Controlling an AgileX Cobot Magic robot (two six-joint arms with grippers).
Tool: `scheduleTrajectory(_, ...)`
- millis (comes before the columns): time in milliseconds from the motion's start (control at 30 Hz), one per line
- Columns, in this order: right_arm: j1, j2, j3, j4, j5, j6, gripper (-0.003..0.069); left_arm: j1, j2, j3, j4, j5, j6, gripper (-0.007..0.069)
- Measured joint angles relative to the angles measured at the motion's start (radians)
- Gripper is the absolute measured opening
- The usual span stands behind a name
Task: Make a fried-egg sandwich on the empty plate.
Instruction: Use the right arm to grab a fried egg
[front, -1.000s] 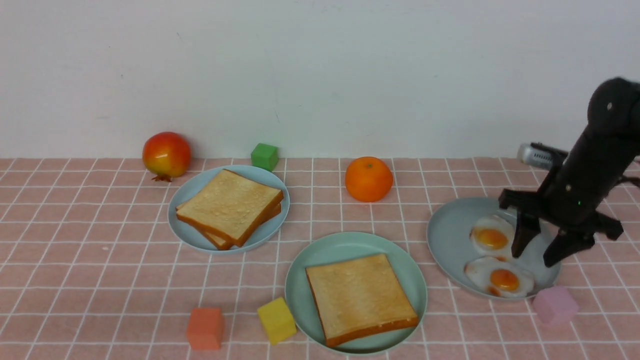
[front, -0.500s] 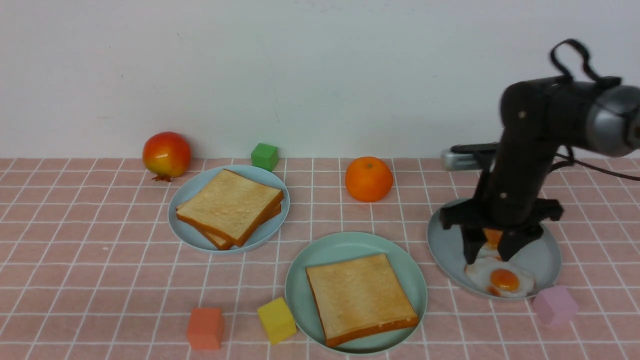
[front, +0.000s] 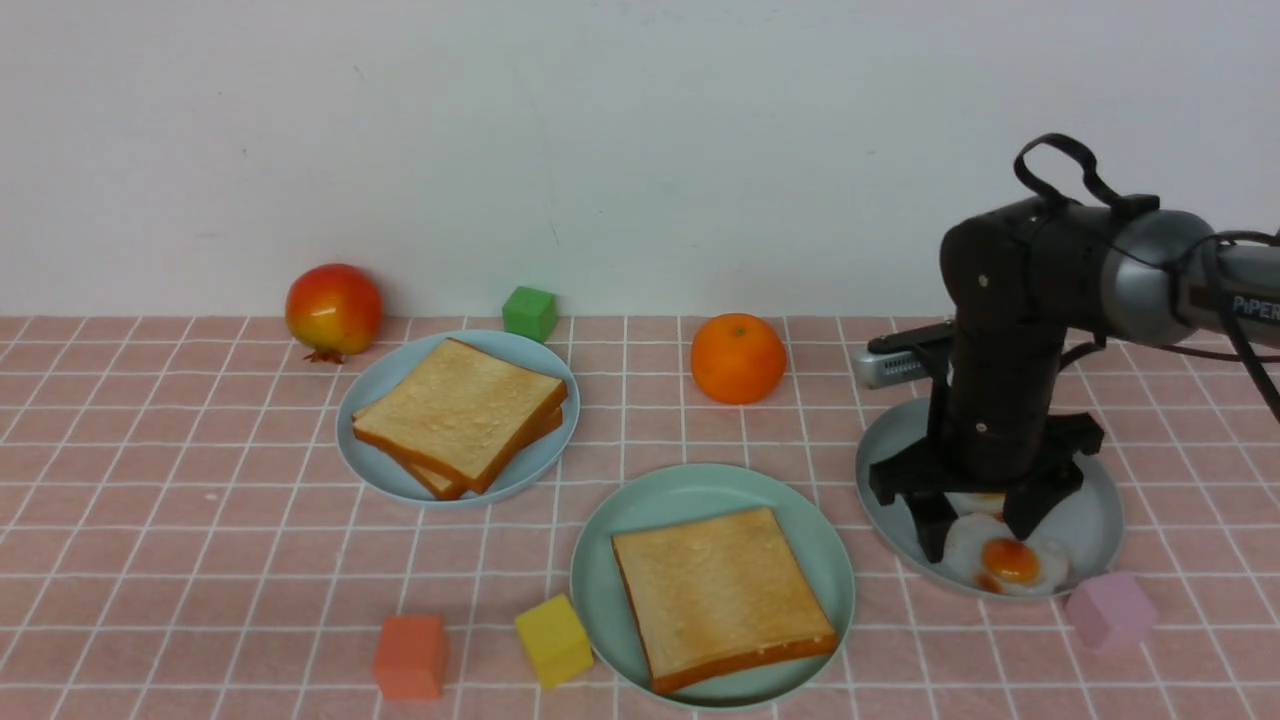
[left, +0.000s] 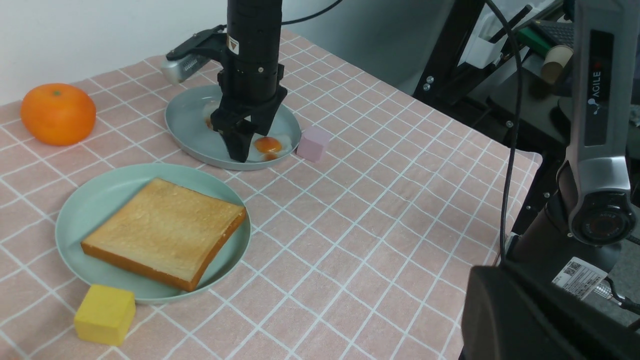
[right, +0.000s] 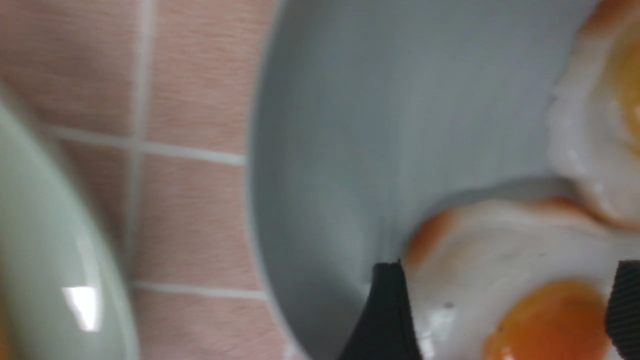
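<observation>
One golden toast slice (front: 722, 592) lies on the mint-green plate (front: 620, 520), front centre, also seen in the left wrist view as toast (left: 165, 232) on the plate (left: 100, 200). Two more toast slices (front: 458, 415) are stacked on a pale blue plate (front: 375, 385). My right gripper (front: 978, 540) is open and low over the grey-blue plate (front: 890, 470), its fingers either side of the near fried egg (front: 1005, 562). The right wrist view shows that egg (right: 500, 280) between the fingertips of the gripper (right: 505, 310), with a second egg (right: 590, 150) beside it. Only my left gripper's dark body (left: 530, 320) shows.
A pink cube (front: 1108, 610) sits just right of the egg plate. An orange (front: 738, 357), a green cube (front: 529, 313) and a red fruit (front: 333, 310) stand at the back. A yellow cube (front: 553, 640) and an orange cube (front: 410, 655) lie front left.
My right arm has swung left over the grey-blue plate and come down. Its jaws have spread wider and now straddle the near egg.
</observation>
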Motion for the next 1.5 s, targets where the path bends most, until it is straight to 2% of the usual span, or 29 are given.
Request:
scheduleTrajectory(200, 0.0, 0.006, 0.0, -0.005, 0.002, -0.032, 0.0507, 0.0, 0.0, 0.0, 0.0, 0.0, 0.0, 0.0012)
scheduleTrajectory(367, 0.0, 0.006, 0.0, 0.003, 0.009, -0.05, 0.0365, 0.0, 0.0, 0.0, 0.001, 0.0, 0.0, 0.0012)
scheduleTrajectory(400, 0.0, 0.006, 0.0, 0.004, 0.009, -0.05, 0.0358, 0.0, 0.0, 0.0, 0.001, 0.0, 0.0, 0.0012)
scheduleTrajectory(500, 0.0, 0.005, -0.001, 0.007, 0.01, -0.051, 0.0226, 0.0, 0.0, 0.0, 0.001, 0.0, 0.0, 0.0012)
scheduleTrajectory(600, 0.0, -0.001, -0.001, 0.024, 0.01, -0.05, 0.0182, 0.0, 0.0, 0.0, 0.002, 0.0, 0.0, 0.0012)
scheduleTrajectory(700, 0.0, -0.01, -0.001, 0.05, 0.019, -0.05, 0.0203, 0.0, 0.0, 0.0, 0.004, 0.0, 0.0, 0.0012)
scheduleTrajectory(900, 0.0, -0.025, -0.001, 0.102, 0.037, -0.111, 0.0362, 0.0, 0.0, 0.0, 0.023, 0.0, 0.0, 0.0012)
scheduleTrajectory(1033, 0.0, -0.007, -0.001, 0.106, 0.031, -0.141, 0.0433, 0.0, 0.0, 0.0, 0.036, 0.001, 0.0, 0.0012)
scheduleTrajectory(1300, 0.0, 0.015, -0.009, 0.071, 0.026, -0.147, 0.0444, 0.0, 0.0, 0.0, 0.061, 0.0, 0.0, 0.0013)
scheduleTrajectory(1500, 0.0, 0.025, -0.013, 0.056, 0.028, -0.148, 0.0391, 0.0, 0.0, 0.0, 0.061, 0.0, 0.0, 0.0013)
